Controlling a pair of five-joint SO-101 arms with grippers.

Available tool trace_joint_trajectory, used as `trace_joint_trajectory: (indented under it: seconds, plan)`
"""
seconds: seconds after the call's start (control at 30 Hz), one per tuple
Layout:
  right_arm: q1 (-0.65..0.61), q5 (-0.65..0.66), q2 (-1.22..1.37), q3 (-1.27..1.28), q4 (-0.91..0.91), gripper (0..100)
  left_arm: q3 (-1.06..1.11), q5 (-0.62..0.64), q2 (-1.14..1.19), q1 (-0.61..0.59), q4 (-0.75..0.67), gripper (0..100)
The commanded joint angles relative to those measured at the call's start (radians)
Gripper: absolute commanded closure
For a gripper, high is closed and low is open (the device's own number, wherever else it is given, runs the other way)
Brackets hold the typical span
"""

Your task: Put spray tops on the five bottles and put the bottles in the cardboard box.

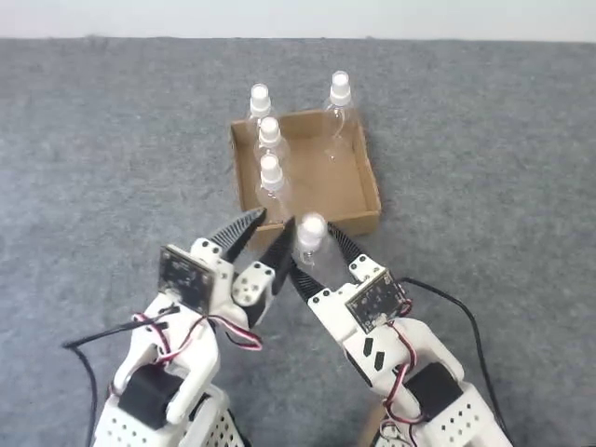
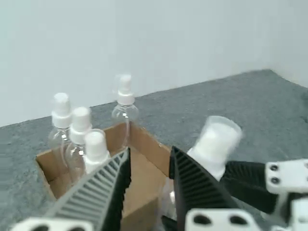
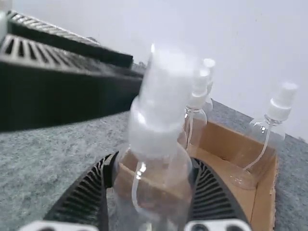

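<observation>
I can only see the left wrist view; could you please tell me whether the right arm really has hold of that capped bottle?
Observer: Yes, the right gripper has its jaws shut on both sides of the bottle's clear body.
Operator: Thanks. Is it over the box?
Observer: Barely: from above, its cap overlaps the cardboard box's near wall, its body on the arms' side.
Operator: Is there room inside?
Observer: Yes, the box is bare in its near right corner.
</observation>
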Motion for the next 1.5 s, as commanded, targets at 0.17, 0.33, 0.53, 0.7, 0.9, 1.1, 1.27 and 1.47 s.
trace_joint_trajectory:
  seconds: [0.17,0.33,0.53,0.7,0.9,1.1,1.27,1.47]
  plan:
    - [-0.022,0.0,-0.005,-0.021,-0.016,96.1,-0.016,-0.072,-0.003,0.077,0.035,87]
    - [-0.022,0.0,-0.005,-0.018,-0.015,96.1,-0.039,-0.068,-0.003,0.068,0.049,87]
    - [-0.021,0.0,-0.005,-0.055,0.105,96.1,-0.097,-0.068,-0.005,0.068,0.101,87]
    - [-0.021,0.0,-0.005,-0.075,0.179,96.1,-0.105,-0.068,-0.005,0.068,0.098,87]
    - [-0.021,0.002,-0.005,-0.068,0.189,96.1,-0.16,-0.074,-0.005,0.061,0.098,87]
    - [0.03,0.002,-0.005,-0.069,0.252,96.1,-0.239,-0.074,-0.005,-0.14,0.098,87]
    - [0.042,0.002,-0.005,-0.069,0.248,96.1,-0.213,-0.068,-0.005,-0.304,0.106,87]
    - [0.042,0.002,-0.005,-0.066,0.257,96.1,-0.125,-0.068,-0.005,-0.477,0.1,87]
